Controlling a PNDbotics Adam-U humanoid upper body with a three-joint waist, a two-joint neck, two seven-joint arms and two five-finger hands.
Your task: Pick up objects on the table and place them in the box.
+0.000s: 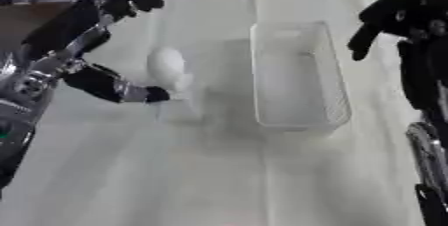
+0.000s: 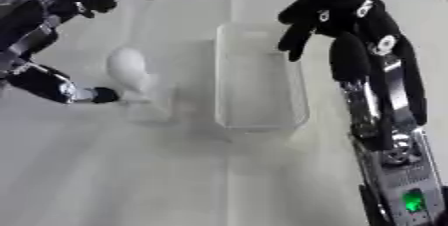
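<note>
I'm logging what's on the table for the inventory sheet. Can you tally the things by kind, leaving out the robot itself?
White rounded object, left of the box: 1
Clear rectangular box, nothing visible inside it: 1
White tablecloth: 1
Clear stand, under the white rounded object: 1
Total: 4

Black left robot hand [image 1: 118, 90] and right robot hand [image 2: 337, 12], silver joints at wrists. Right forearm [image 2: 394, 140] silver-framed, black-edged, with a green light near the bottom.
</note>
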